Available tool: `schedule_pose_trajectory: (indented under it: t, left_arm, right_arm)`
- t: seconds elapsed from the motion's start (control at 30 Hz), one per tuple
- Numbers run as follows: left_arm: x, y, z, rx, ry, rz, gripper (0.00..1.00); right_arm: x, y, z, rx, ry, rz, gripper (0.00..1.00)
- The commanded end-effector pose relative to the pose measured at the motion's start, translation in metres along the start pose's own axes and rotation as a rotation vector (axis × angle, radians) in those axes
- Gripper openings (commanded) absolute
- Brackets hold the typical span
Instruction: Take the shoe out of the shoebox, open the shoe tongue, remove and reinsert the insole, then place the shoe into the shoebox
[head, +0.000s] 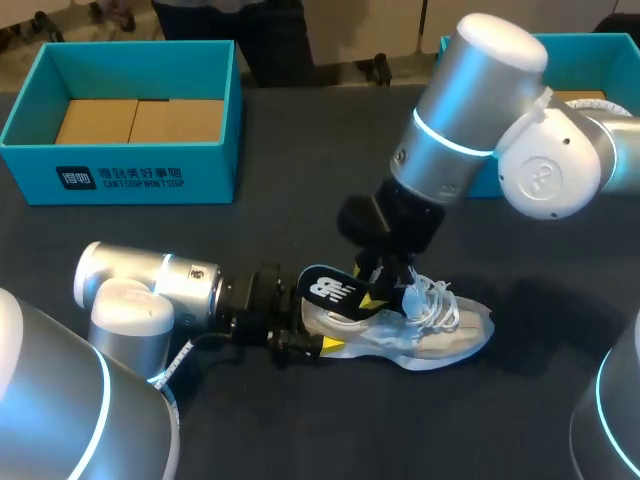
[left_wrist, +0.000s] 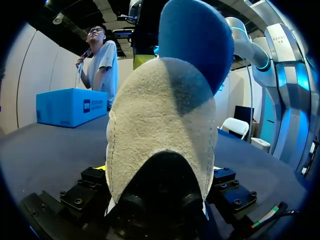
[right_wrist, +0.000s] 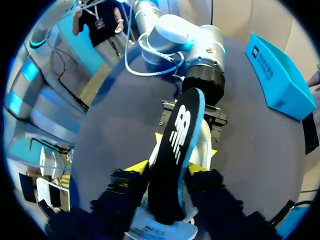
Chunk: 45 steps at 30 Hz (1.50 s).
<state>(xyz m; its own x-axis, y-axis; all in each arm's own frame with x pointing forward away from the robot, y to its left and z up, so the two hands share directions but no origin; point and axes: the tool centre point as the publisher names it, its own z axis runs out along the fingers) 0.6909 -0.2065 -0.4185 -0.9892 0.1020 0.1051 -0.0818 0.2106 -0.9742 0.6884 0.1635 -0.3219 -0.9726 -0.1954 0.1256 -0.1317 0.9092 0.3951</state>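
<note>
Right now your left gripper is clamping the heel of the shoe from both sides, with the left arm lying low along the table. The shoe is sitting on the dark tabletop outside both boxes, with its toe and white laces pointing away from that gripper. In the left wrist view the pale heel is filling the space between the left gripper's fingers, and the blue underside of the insole is rising above it.

Your right gripper is coming down from above and pinching the insole between its yellow tips. In the right wrist view the black insole is standing on edge between the right gripper's fingers. Its far end is angling up over the heel, and its near end is dipping toward the shoe's opening. Beyond it the left gripper is flanking the white heel.

One shoebox is standing open at the far left of the table, well apart from the shoe. A second box is showing behind the right arm.
</note>
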Motion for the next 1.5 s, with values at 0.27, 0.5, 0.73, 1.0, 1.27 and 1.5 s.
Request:
schedule_pose_trajectory:
  t: [0.27, 0.5, 0.73, 1.0, 1.27, 1.5]
  left_arm:
    - [0.000, -0.001, 0.001, -0.002, 0.001, 0.000, 0.00]
    - [0.000, -0.001, 0.001, -0.002, 0.001, 0.000, 0.00]
    - [0.000, -0.001, 0.001, -0.002, 0.001, 0.000, 0.00]
    - [0.000, -0.001, 0.001, -0.002, 0.001, 0.000, 0.00]
    - [0.000, -0.001, 0.001, -0.002, 0.001, 0.000, 0.00]
    - [0.000, -0.001, 0.001, -0.002, 0.001, 0.000, 0.00]
  right_arm:
    - [-0.006, -0.009, 0.010, -0.070, 0.031, 0.160, 0.49]
    - [-0.012, -0.011, 0.017, -0.093, 0.084, 0.230, 0.47]
    - [-0.013, -0.009, 0.014, -0.097, 0.095, 0.249, 0.49]
    - [-0.018, -0.004, 0.018, -0.090, 0.148, 0.251, 0.55]
    - [-0.023, -0.002, 0.019, -0.094, 0.185, 0.259, 0.66]
    - [-0.019, 0.000, 0.027, -0.102, 0.227, 0.270, 0.61]
